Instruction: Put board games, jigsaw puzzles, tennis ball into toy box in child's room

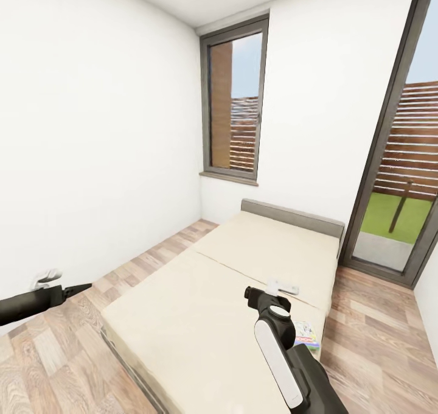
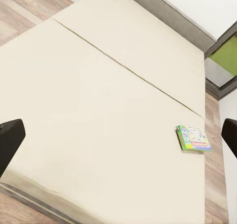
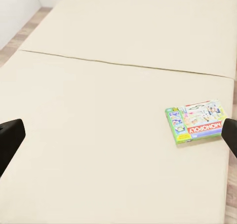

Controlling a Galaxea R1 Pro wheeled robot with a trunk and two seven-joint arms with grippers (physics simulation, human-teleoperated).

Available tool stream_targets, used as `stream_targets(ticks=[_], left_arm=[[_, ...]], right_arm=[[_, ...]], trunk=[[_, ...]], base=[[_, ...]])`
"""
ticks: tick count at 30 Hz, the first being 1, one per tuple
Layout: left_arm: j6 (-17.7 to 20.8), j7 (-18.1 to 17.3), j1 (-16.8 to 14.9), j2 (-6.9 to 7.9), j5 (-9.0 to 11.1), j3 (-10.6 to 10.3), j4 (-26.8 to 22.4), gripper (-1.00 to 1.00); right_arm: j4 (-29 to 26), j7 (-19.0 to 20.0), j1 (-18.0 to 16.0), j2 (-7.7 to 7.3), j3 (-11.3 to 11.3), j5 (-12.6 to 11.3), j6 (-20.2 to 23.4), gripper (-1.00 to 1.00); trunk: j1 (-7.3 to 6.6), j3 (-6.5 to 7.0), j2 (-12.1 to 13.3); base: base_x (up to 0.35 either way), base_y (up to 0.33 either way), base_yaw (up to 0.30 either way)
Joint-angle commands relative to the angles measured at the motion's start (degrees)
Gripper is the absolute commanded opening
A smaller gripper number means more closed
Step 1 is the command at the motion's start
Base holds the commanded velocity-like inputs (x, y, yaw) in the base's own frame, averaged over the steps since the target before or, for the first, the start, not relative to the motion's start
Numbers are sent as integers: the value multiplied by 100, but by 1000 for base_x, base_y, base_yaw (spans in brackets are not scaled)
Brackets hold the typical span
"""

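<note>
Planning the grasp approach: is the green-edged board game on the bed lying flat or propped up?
Flat. The green-edged board game lies cover-up on the bed near its edge, with its whole face showing.

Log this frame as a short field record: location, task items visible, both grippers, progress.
location: bedroom, robot at the bed
task item: green-edged board game lying flat on the mattress near its edge
left gripper: open, holding nothing, above the mattress
right gripper: open, holding nothing, game near one fingertip
progress: game not yet grasped
surroundings: window, wood floor
</note>
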Motion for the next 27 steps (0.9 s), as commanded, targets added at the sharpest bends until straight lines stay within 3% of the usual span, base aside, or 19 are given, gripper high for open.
stream_targets(ticks=[1, 11, 27], left_arm=[[54, -41, -18, -5, -56, 15, -3, 100], [390, -12, -60, -2, -55, 6, -9, 100], [356, 3, -54, -20, -58, 6, -269, 100]], right_arm=[[-3, -46, -4, 0, 6, -45, 23, 100], [15, -57, -4, 6, 68, -30, 66, 100], [34, -75, -4, 6, 175, -12, 65, 100]], trunk=[[2, -8, -5], [2, -87, -5], [2, -224, -5]], base=[[0, 0, 0], [0, 0, 5], [-63, 0, 139]])
